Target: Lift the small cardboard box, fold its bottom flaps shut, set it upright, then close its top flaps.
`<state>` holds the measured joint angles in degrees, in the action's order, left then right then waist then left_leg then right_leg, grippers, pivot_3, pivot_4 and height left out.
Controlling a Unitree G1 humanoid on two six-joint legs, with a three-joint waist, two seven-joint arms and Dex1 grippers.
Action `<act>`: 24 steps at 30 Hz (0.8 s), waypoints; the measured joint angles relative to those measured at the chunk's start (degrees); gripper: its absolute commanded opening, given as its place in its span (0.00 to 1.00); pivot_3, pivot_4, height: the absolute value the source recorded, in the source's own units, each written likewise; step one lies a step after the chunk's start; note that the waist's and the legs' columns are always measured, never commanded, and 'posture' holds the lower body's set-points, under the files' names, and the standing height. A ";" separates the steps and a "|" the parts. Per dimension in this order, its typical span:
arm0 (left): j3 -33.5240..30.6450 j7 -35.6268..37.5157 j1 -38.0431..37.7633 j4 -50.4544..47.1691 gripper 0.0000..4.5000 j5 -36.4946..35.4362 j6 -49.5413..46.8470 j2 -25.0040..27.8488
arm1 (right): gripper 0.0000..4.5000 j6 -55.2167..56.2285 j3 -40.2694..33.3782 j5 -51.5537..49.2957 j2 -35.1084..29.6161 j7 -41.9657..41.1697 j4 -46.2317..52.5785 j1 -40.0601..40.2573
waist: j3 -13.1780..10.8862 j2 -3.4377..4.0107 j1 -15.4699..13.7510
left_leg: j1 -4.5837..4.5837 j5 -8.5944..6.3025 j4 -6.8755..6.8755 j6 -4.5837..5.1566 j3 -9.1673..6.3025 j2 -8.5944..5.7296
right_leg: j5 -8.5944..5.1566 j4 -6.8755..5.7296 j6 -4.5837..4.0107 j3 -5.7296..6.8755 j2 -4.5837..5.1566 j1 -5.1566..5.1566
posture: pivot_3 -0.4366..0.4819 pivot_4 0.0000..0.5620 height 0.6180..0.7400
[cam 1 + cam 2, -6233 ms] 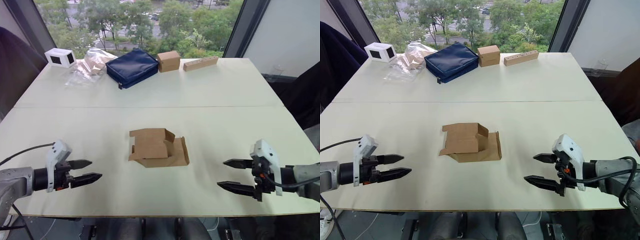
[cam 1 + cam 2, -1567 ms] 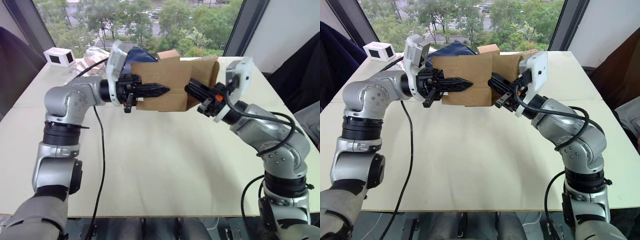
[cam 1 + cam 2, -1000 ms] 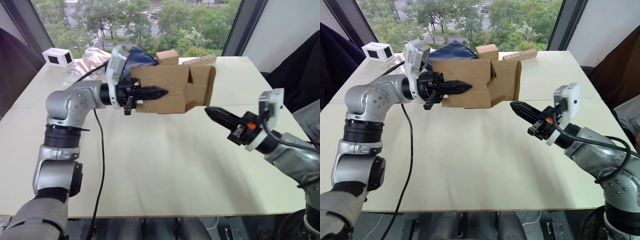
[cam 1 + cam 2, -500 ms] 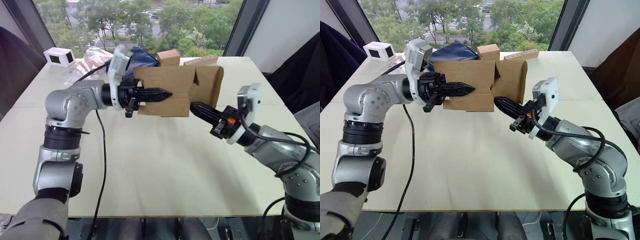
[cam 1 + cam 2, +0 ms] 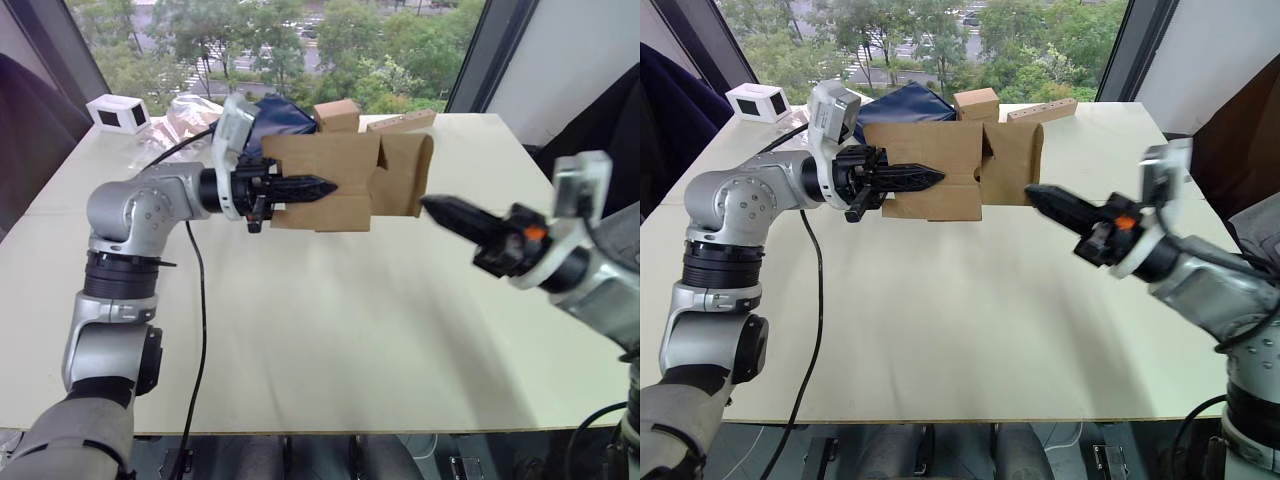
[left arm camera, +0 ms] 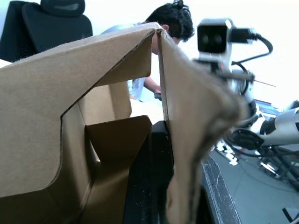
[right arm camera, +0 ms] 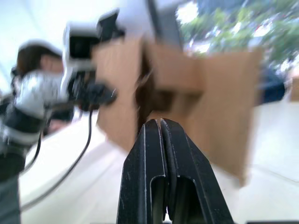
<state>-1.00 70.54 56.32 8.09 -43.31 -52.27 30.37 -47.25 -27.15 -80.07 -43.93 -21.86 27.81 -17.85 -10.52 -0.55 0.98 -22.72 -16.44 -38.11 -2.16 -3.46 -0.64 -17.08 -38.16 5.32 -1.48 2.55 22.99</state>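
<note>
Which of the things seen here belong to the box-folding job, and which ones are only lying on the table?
Belonging to the job:
- small cardboard box, held up off the table
- left gripper, shut on a box wall
- right gripper, shut, beside the box's open end

Only lying about, at the far edge:
- navy pouch
- second brown box
- cardboard strip
- white box
- clear plastic bag

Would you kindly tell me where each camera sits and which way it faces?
Left and right eye views: head, facing forward and down over both arms; left hand holds the small cardboard box above the table.
Left wrist view: along its own fingers, into the box.
Right wrist view: along the shut right hand toward the box.
All share the box.
</note>
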 measured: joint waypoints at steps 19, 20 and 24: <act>0.25 0.32 0.01 -1.37 0.00 -1.04 -0.95 0.52 | 0.01 10.56 15.57 26.72 7.63 -5.11 -15.76 -12.19 | 0.00 0.05 -0.04 | -0.10 0.01 -0.01 -0.02 0.04 0.00 | 0.00 -0.07 0.00 -0.04 0.00 0.16 | 0.48 0.27 1.00; 0.24 0.32 0.01 -1.29 0.00 -1.00 -0.87 0.54 | 0.01 10.19 15.58 26.25 8.14 -5.74 -15.49 -12.28 | 0.00 0.05 -0.16 | -0.11 0.01 -0.01 -0.02 0.02 0.00 | 0.00 -0.07 0.00 -0.02 0.00 0.15 | 0.48 0.27 1.00; 0.24 0.35 0.22 0.17 0.00 -0.59 -0.49 0.63 | 0.01 7.10 14.99 19.97 10.50 -6.86 -11.50 -11.06 | 0.00 0.05 -0.22 | -0.14 0.01 -0.02 -0.02 -0.01 -0.02 | 0.00 -0.07 0.00 -0.01 0.04 0.16 | 0.48 0.27 1.00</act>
<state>-0.76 70.89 56.54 8.25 -43.90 -52.76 31.00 -40.15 -12.15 -60.10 -33.43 -28.72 16.31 -28.91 -10.51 -0.50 0.77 -22.86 -16.43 -38.14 -2.18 -3.47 -0.66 -17.07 -38.23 5.32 -1.49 2.59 23.16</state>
